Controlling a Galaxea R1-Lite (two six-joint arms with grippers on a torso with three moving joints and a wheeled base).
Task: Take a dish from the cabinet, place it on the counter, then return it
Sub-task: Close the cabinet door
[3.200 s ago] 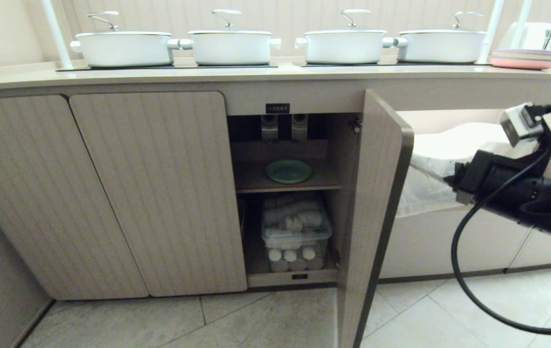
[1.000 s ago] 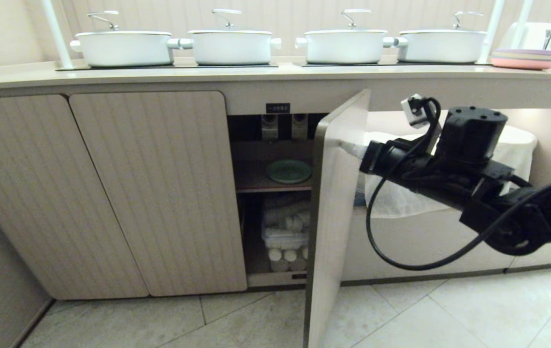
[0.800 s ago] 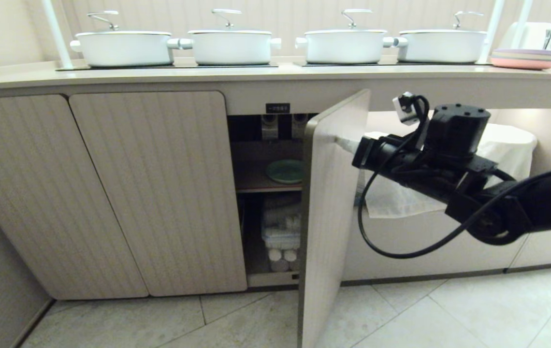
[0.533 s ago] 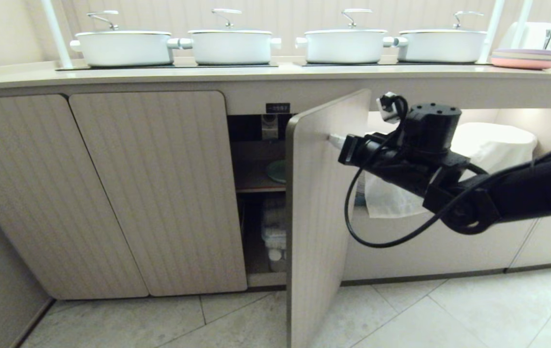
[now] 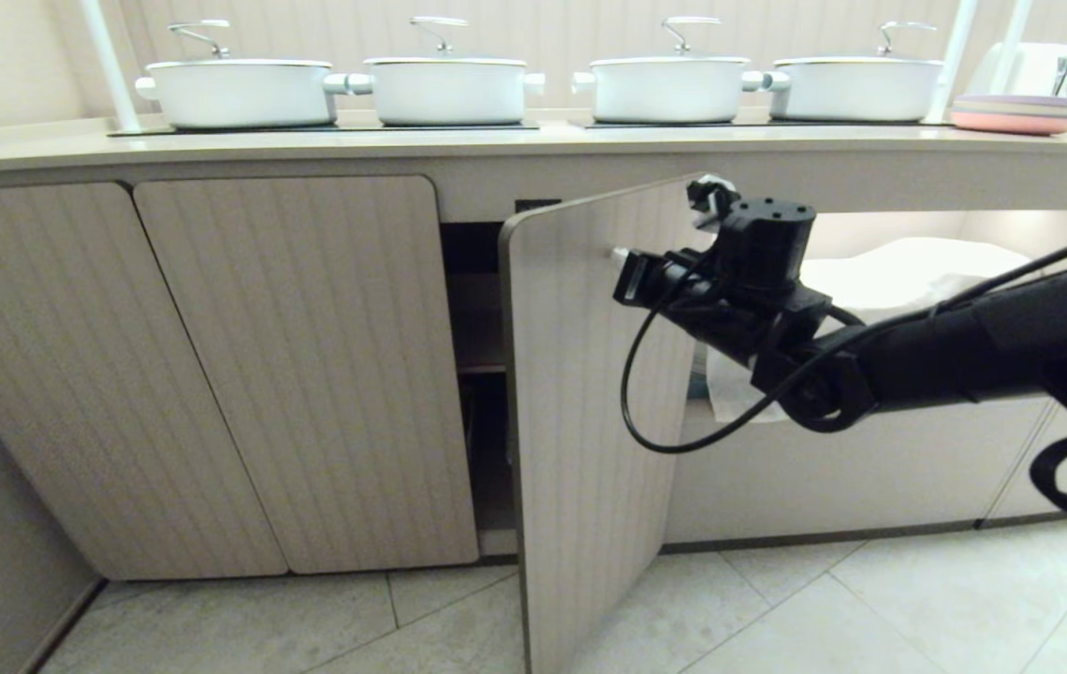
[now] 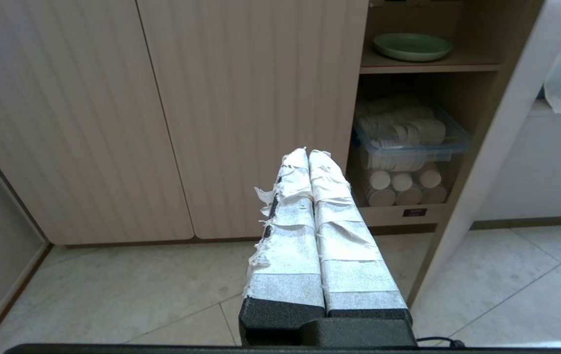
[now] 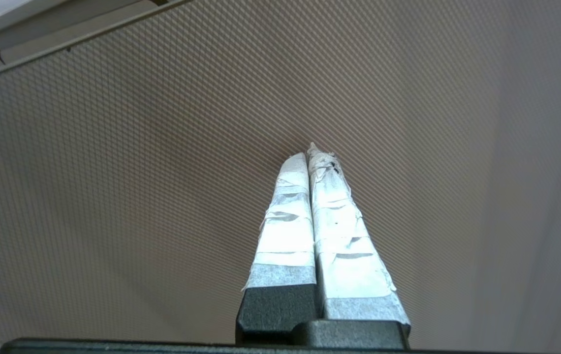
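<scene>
The cabinet (image 5: 482,309) shows only a narrow dark gap, its ribbed door (image 5: 590,421) swung most of the way across the opening. My right gripper (image 5: 621,254) is shut and empty, its taped tips (image 7: 312,153) pressed against the door's outer face near the top. The door hides the dish in the head view. In the left wrist view the pale green dish (image 6: 412,46) lies on the inner shelf. The left gripper (image 6: 308,153) is shut on nothing, well above the floor in front of the cupboards. The counter (image 5: 496,140) runs above.
Several white lidded pots (image 5: 445,89) stand on the hob panels. Stacked pink and purple plates (image 5: 1017,113) sit at the counter's right end. A white bag-lined bin (image 5: 908,271) is behind my right arm. A clear box of white rolls (image 6: 403,135) fills the lower compartment.
The right arm has swept left with its shut gripper against the door. The door has swung from wide open to nearly closed, covering the dish in the head view.
</scene>
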